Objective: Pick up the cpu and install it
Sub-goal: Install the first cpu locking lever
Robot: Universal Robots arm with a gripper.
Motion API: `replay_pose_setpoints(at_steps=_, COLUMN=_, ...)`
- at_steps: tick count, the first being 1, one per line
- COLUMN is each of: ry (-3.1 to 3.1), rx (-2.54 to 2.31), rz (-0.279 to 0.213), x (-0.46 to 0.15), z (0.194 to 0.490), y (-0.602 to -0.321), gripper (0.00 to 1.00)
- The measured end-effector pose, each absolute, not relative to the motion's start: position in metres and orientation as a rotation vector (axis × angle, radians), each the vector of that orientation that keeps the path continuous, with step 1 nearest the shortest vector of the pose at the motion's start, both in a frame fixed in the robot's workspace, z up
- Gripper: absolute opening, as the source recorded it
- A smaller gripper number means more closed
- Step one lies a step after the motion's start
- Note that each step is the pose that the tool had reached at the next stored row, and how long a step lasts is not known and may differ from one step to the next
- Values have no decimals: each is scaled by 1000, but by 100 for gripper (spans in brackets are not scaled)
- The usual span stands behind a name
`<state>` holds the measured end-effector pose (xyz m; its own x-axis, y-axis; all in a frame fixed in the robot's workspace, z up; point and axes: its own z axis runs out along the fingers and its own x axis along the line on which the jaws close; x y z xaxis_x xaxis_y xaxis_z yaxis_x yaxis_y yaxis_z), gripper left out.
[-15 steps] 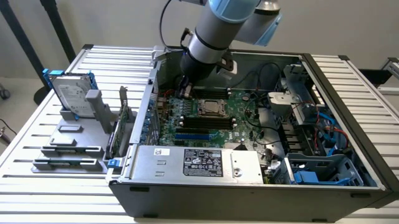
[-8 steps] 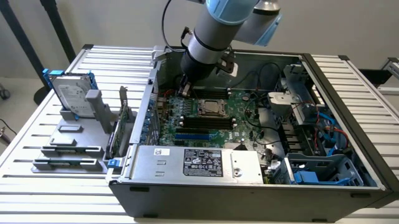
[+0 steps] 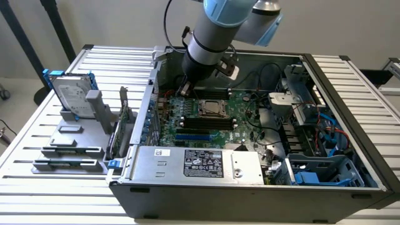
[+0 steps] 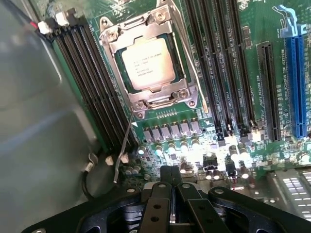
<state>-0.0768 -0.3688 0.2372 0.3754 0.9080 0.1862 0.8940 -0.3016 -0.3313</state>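
Cpu [image 4: 147, 63] lies socketed between memory slots [image 4: 90, 82], closed pincer [image 4: 170, 171] nearby.

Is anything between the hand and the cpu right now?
Nothing visible. The cpu lies with its top bare inside the socket frame, which rims its edges. The shut hand hangs beside that frame, over the motherboard.

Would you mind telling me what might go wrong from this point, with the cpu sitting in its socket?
1. The shut gripper hangs low over the capacitors beside the socket; a small slip could knock them.
2. The thin lever looks unlatched, so the cpu may not be locked down and might shift if nudged.
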Motion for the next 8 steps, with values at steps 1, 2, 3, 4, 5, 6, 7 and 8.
replay_pose_setpoints(at_steps=1, ry=-1547, rx=-2277, rz=46, x=-77, z=237, y=-369, gripper=11)
replay_pose_setpoints(at_steps=2, ry=-1526, rx=-2291, rz=41, x=-77, z=237, y=-369, gripper=11)
replay_pose_setpoints(at_steps=3, ry=-1504, rx=-2305, rz=36, x=-77, z=236, y=-369, gripper=11)
replay_pose_setpoints(at_steps=4, ry=-1483, rx=-2318, rz=31, x=-77, z=236, y=-369, gripper=11)
replay_pose_setpoints(at_steps=5, ry=-1462, rx=-2332, rz=26, x=-77, z=236, y=-369, gripper=11)
replay_pose_setpoints(at_steps=6, ry=-1442, rx=-2344, rz=22, x=-77, z=236, y=-369, gripper=11)
replay_pose_setpoints(at_steps=7, ry=-1422, rx=-2356, rz=17, x=-77, z=236, y=-369, gripper=11)
replay_pose_setpoints(at_steps=8, ry=-1403, rx=-2367, rz=13, x=-77, z=236, y=-369, gripper=11)
